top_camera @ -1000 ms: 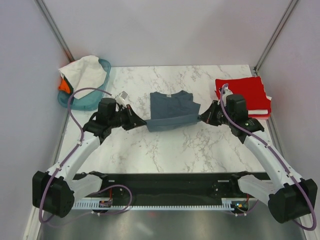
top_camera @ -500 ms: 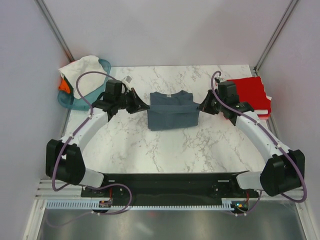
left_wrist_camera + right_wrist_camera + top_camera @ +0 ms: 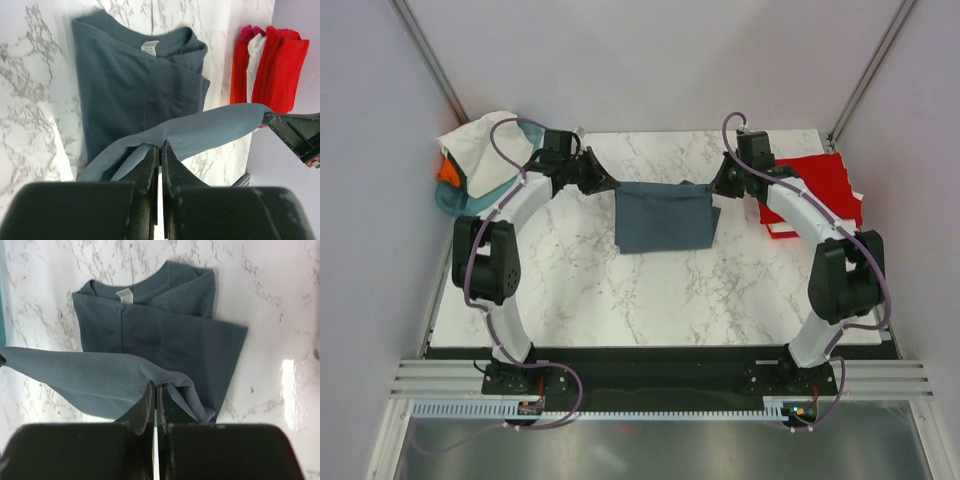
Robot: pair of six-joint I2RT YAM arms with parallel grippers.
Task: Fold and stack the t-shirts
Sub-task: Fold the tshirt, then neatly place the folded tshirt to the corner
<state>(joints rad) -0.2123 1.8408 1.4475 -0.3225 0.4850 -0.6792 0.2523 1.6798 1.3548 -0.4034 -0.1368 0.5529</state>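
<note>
I had my left fingers (image 3: 155, 152) pinched shut on one end of the slate blue-grey soft cloth t-shirt (image 3: 663, 218) and my right fingers (image 3: 150, 392) pinched shut on the other end. Its raised edge hung stretched between them above the rest of the shirt, which lay flat on the white marble desk (image 3: 620, 290), collar and label showing. The shirt sat to the right of the teal plastic basket (image 3: 452, 203), apart from it. That basket, with a white cloth (image 3: 480, 145) heaped over it and an orange piece (image 3: 445, 172) poking out, was close beside my left arm. Beyond the shirt from the basket lay a folded stack of red shirts (image 3: 820, 180) with a white layer (image 3: 255, 60) in it, partly covered by my right arm.
</note>
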